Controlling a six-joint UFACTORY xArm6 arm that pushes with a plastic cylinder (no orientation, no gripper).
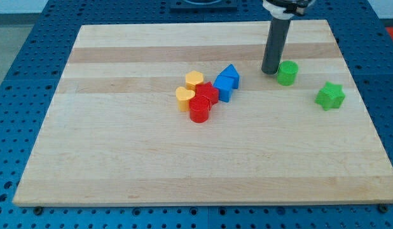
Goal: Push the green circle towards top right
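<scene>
The green circle (pixel 287 72) is a short green cylinder on the wooden board (pixel 120 159), in the upper right part of the view. My tip (pixel 270 70) rests on the board right at the circle's left side, touching or nearly touching it. The dark rod rises from the tip out of the view's top.
A green star (pixel 330 95) lies to the lower right of the circle. Near the board's middle sits a tight cluster: two blue blocks (pixel 227 81), a yellow heart block, a yellow hexagon block, a red star-like block (pixel 207 93) and a red cylinder (pixel 199 110).
</scene>
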